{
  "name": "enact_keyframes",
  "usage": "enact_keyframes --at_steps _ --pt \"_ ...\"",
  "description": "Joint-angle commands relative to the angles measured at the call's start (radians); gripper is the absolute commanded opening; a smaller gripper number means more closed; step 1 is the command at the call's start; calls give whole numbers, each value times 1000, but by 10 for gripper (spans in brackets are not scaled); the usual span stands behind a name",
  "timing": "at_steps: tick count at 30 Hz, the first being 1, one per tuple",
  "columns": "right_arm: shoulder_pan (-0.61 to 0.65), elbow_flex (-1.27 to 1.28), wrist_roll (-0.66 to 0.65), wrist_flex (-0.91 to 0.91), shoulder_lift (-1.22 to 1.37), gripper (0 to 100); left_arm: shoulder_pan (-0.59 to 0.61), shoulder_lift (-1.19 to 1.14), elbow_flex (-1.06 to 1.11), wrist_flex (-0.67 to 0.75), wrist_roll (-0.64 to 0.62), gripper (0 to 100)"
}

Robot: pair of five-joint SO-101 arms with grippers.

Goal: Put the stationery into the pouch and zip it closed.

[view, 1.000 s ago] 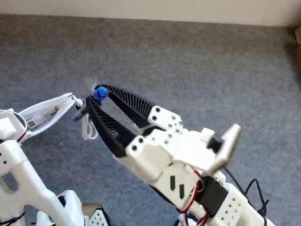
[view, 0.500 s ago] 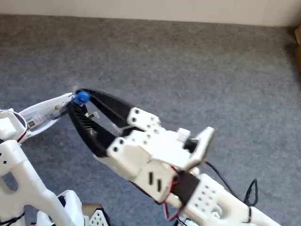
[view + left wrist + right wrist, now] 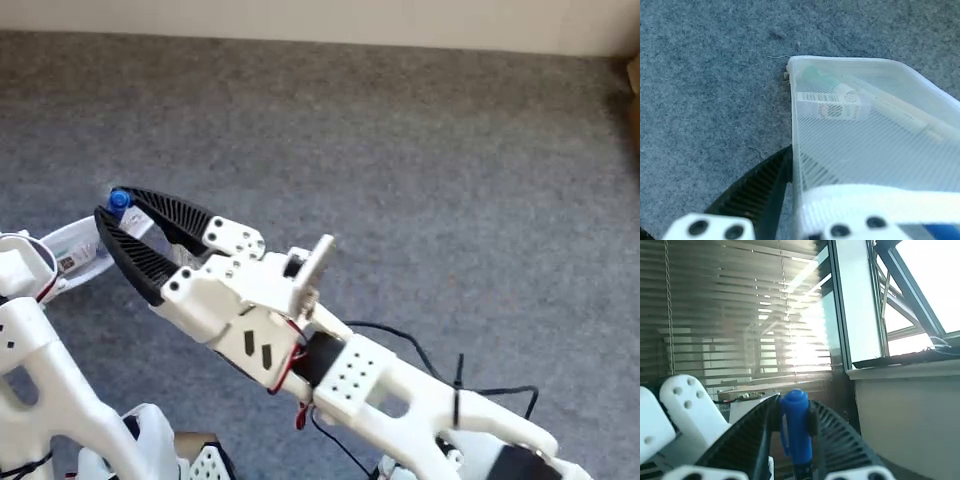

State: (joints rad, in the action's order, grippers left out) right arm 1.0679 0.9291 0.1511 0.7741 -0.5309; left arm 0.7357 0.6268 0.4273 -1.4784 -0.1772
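Note:
A translucent mesh pouch (image 3: 875,150) is clamped in my left gripper (image 3: 791,172), whose black finger (image 3: 757,192) presses its side. Inside lie a white eraser-like block (image 3: 832,104), a green item (image 3: 815,75) and a pale pen (image 3: 905,116). From the high view the pouch (image 3: 72,245) sticks out from the left arm (image 3: 30,330) above the carpet. My right gripper (image 3: 112,206) is shut on a blue-capped pen over the pouch.
Grey carpet (image 3: 420,150) covers the whole work surface, with a pale wall strip (image 3: 320,18) along the far side. The right arm's white body and cables (image 3: 380,390) cross the near middle. Window blinds (image 3: 730,315) show behind the right gripper.
My right gripper has swept to the left from beyond the pouch's free end to over the pouch, with the blue-capped pen pinched in it. The left arm and pouch have stayed put.

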Motion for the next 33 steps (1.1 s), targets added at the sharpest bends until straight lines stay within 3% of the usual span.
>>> enact_keyframes --at_steps 1,19,25,33 --pt "12 -10 9 31 44 5 12 -16 8 25 -9 5" --pt "134 19 11 22 246 5 16 -16 8 25 -12 5" --pt "128 -21 11 -160 265 12 18 -22 13 38 -11 5" --pt "143 -48 11 -466 113 228 16 -18 25 44 -9 5"
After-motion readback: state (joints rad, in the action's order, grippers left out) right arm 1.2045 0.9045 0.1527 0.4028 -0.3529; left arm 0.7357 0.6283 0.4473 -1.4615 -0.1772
